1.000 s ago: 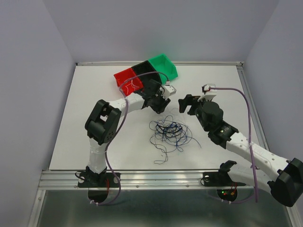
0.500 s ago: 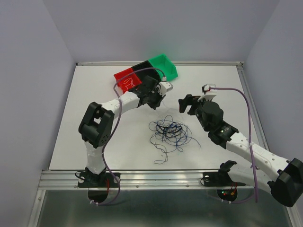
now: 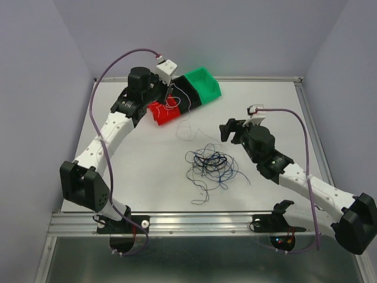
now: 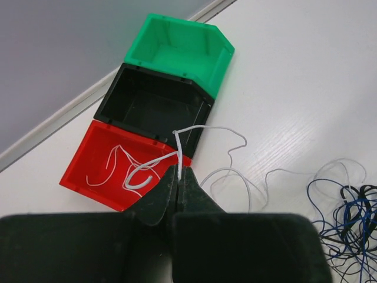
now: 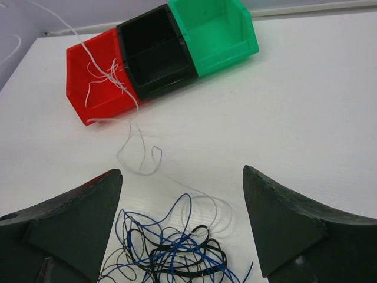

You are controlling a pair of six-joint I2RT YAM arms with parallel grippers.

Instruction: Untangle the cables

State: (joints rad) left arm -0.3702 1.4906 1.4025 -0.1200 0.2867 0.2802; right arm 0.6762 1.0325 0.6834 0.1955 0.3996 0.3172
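Up swung the left gripper [image 4: 178, 177] from the tangle [image 3: 211, 165] to the red bin [image 4: 82, 177], clenched on a white cable [image 4: 177, 144] that trailed across the surface [image 3: 118, 171]. It needed more height before dropping. Right gripper [image 5: 179, 177] hung released.

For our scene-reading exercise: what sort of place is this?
Probably a robotics lab test cell: left arm and right arm bolted to a walled-in white table, colored sorting bins, tangled cables.

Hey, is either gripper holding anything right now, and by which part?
The left gripper pinches a white cable at a bend partway along, above the red bin. The right gripper is open and holds nothing.
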